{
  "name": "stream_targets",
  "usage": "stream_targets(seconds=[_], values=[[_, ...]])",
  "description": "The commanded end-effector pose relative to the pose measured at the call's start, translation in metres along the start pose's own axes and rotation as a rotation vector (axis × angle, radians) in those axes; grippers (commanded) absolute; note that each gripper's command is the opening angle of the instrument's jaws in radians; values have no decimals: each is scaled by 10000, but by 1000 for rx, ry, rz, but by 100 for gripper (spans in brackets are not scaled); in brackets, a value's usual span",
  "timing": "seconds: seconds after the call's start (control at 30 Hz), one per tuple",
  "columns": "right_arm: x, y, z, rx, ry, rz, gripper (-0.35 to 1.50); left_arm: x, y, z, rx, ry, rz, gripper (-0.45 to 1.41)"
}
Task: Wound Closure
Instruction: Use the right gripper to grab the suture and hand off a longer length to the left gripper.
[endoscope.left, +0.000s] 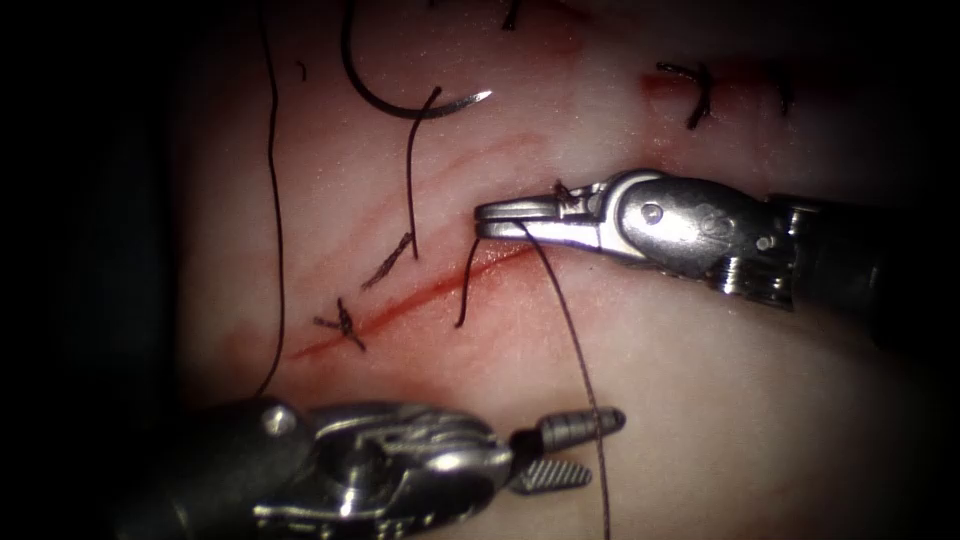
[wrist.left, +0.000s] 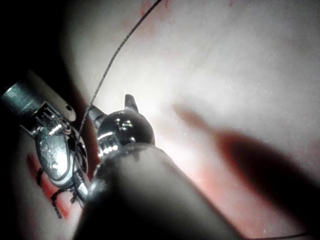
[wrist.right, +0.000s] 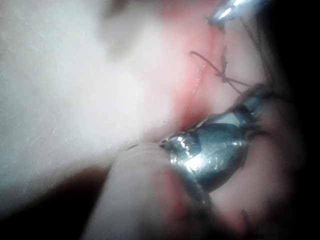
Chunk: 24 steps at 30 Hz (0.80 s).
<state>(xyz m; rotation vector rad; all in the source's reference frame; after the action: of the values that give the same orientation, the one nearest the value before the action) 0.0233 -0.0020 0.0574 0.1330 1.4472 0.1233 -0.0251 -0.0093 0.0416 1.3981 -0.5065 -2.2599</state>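
This is a surgical training bench in a lab, seen close through an endoscope. A slab of pale tissue (endoscope.left: 700, 400) fills the lit field, ringed by darkness. A slanted cut (endoscope.left: 420, 300) smeared with red fluid (endoscope.left: 500, 258) runs from about 8 o'clock toward the centre, with a tied stitch (endoscope.left: 343, 325) on it and another (endoscope.left: 695, 90) at 1 o'clock. A curved needle (endoscope.left: 400, 100) lies loose on the tissue at 11 o'clock, dark thread (endoscope.left: 275, 200) trailing around. Two polished steel wristed tools, one at 3 o'clock (endoscope.left: 490, 215) and one at 6 o'clock (endoscope.left: 585, 450), mark it as robot practice.
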Motion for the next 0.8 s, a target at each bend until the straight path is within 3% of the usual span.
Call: stream_targets(seconds=[0.03,0.53,0.8], values=[[-7,6,7,-1,-1,4,-35,-1,-6,4,8,6,5,78],[-13,10,4,-5,-3,7,-35,7,-2,-28,46,-43,10,78],[-13,9,6,-5,-7,6,-35,21,-19,-20,95,-29,53,78]])
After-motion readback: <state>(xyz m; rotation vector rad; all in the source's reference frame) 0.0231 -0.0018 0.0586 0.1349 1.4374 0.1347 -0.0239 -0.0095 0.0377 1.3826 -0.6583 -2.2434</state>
